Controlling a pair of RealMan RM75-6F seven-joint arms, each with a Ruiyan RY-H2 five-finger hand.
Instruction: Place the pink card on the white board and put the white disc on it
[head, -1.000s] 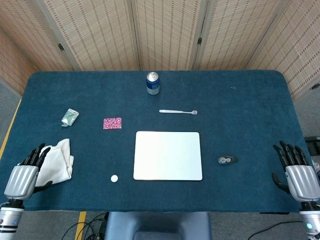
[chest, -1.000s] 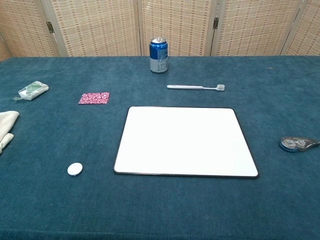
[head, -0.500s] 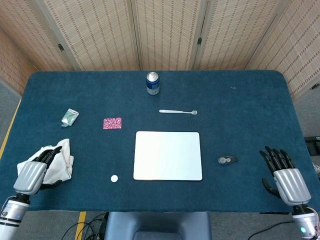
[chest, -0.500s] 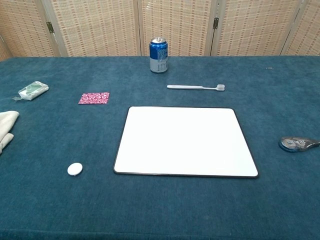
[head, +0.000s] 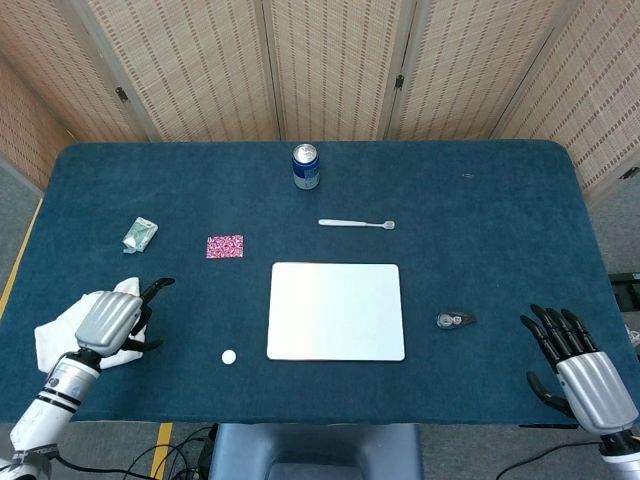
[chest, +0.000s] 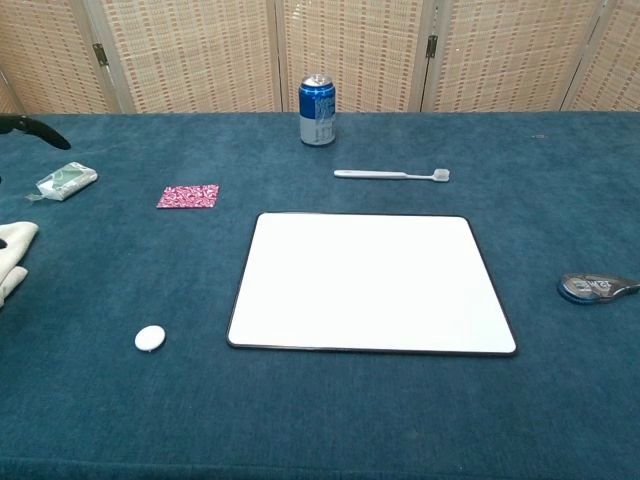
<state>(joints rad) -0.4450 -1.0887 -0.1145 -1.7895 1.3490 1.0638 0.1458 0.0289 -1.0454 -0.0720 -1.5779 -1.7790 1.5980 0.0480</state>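
Observation:
The pink card (head: 224, 246) (chest: 188, 196) lies flat on the blue table, left of and behind the white board (head: 336, 311) (chest: 370, 283). The small white disc (head: 229, 356) (chest: 150, 338) rests near the board's front left corner. My left hand (head: 112, 319) hovers over the white cloth at the front left, fingers apart and holding nothing; only a dark fingertip (chest: 30, 127) shows in the chest view. My right hand (head: 580, 367) is at the table's front right edge, fingers spread, empty.
A white cloth (head: 60, 338) (chest: 12, 250) lies under my left hand. A small green packet (head: 139, 234) (chest: 66, 180) sits at the far left. A blue can (head: 305, 166) and a white toothbrush (head: 356, 224) lie behind the board. A correction-tape dispenser (head: 455, 320) lies right of the board.
My left hand has moved right and inward over the cloth, its fingers now pointing toward the board. My right hand has drifted back toward the front right edge.

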